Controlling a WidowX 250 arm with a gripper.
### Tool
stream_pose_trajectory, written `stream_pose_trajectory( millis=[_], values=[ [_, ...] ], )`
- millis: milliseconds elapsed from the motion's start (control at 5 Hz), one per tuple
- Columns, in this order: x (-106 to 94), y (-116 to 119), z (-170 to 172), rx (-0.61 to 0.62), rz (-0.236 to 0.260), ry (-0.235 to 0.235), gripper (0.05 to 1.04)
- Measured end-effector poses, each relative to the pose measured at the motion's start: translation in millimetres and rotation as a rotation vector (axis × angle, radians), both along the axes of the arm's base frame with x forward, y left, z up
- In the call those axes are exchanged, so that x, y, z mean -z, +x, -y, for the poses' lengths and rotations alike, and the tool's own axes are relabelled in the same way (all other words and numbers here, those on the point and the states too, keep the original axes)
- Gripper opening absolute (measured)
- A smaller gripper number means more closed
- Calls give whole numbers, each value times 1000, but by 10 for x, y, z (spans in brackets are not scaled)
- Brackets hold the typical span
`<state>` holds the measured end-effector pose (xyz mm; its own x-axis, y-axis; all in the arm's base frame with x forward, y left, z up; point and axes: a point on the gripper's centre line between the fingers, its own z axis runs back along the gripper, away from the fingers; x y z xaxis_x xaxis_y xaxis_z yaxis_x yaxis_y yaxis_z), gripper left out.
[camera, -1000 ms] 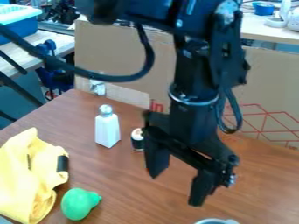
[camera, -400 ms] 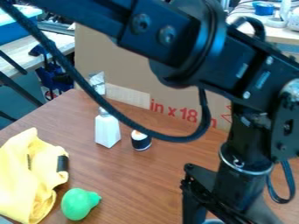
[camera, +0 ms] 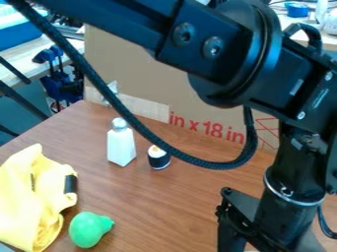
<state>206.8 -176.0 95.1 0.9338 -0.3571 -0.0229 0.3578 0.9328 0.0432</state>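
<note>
The black two-finger gripper [camera: 245,224] of the black robot arm [camera: 256,69] is at the lower right of the view, well to the right of and nearer the camera than the landmark, a white, tapering, flat-sided shaker with a rounded silver cap [camera: 121,146]. Whether the gripper is spread or pressed together cannot be told, nor whether it holds anything. Nearest to it, at the bottom edge of the view and likewise to the lower right of the shaker, lies a pale object [camera: 249,248], mostly hidden. A black braided cable [camera: 154,135] loops from the arm, its curve passing to the right of the shaker.

Just beside the shaker, on its right and apart from it, stands a short cylindrical roll with a black band, white base and orange-and-white top [camera: 158,158]. Below and left of the shaker lies a smooth green pear-shaped object [camera: 88,230]. Farther left of the shaker is a crumpled yellow cloth [camera: 29,199] with a black band [camera: 70,183]. All these rest on the brown wood-grain table [camera: 148,206]. Behind the shaker rises a brown cardboard panel [camera: 135,66] bearing red print; blue clamps [camera: 60,81] show beyond it, upper left.
</note>
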Motion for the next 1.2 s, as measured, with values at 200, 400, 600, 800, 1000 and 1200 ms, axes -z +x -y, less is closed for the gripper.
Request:
stream_pose_trajectory(
  millis=[200, 400, 600, 800, 1000, 1200],
  values=[
    [29, 56, -47, -21, -16, -4, 1005],
    [88, 184, -210, -63, -31, 3, 1005],
    [111, 382, -283, -58, 3, 37, 1004],
    [109, 529, -271, -28, 22, 44, 1004],
    [88, 612, -304, 3, 55, 76, 1004],
    [30, 781, -438, 69, 181, 142, 1004]
  ],
)
